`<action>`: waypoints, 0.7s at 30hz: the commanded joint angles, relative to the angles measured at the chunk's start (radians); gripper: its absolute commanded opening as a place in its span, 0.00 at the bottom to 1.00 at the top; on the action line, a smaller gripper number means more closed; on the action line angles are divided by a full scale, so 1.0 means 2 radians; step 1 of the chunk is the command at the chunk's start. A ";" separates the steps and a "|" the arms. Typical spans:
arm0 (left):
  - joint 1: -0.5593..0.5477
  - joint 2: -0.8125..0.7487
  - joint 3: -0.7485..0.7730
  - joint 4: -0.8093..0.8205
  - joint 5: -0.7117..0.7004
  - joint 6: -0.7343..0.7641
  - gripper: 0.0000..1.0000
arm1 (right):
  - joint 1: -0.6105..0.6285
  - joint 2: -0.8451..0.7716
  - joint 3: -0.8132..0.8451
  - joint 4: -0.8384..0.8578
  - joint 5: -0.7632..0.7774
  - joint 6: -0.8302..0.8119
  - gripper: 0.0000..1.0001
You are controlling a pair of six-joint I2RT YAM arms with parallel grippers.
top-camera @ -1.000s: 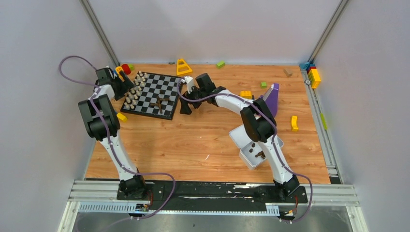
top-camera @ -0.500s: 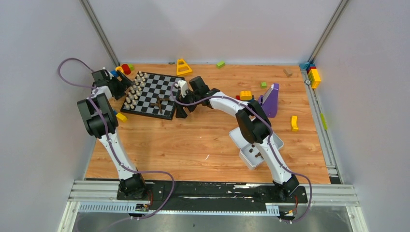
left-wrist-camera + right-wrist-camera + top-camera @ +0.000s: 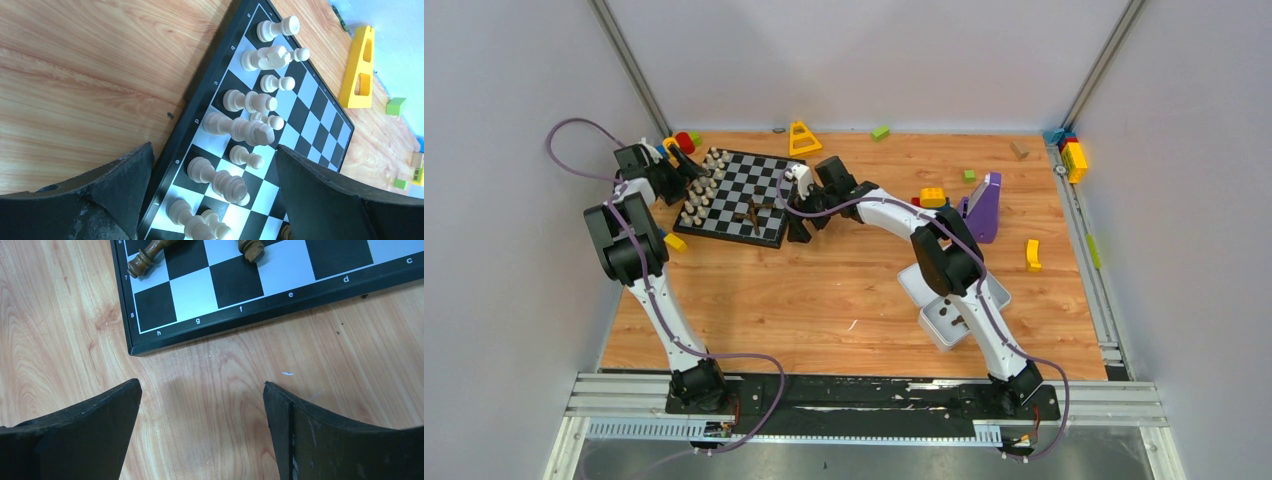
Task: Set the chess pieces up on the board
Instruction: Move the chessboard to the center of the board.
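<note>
The board lies at the back left of the table. Several cream chess pieces stand in two rows along its left edge. A few dark chess pieces lie toppled near its front right part. My left gripper hovers open over the cream rows. In the left wrist view the cream pieces show between the wide-apart fingers of that gripper, and none is gripped. My right gripper stands open over bare wood just off the board's corner. Two fallen dark pieces lie beyond this gripper.
A white tray holding dark chessmen sits near the right arm. Toy blocks lie scattered: yellow triangle, purple block, orange brick, yellow arc, green block, red and yellow blocks behind the left gripper.
The right gripper has moved left toward the board's corner and then held still. The left gripper's jaws have spread a little wider over the cream pieces.
</note>
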 commanded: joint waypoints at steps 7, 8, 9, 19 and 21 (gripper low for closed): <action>0.011 -0.008 0.016 0.014 0.038 -0.002 1.00 | 0.004 0.009 0.030 -0.007 -0.010 0.005 0.94; 0.011 -0.007 0.016 0.014 0.042 -0.004 1.00 | 0.004 0.009 0.032 -0.007 -0.015 0.012 0.94; 0.011 -0.005 0.015 0.014 0.044 -0.005 1.00 | 0.004 0.010 0.033 -0.007 -0.023 0.021 0.94; 0.011 -0.009 -0.032 0.045 0.102 0.004 1.00 | 0.006 0.024 0.052 -0.007 -0.060 0.119 0.94; 0.011 -0.011 -0.040 0.047 0.111 0.008 1.00 | 0.006 0.027 0.055 -0.002 -0.064 0.136 0.94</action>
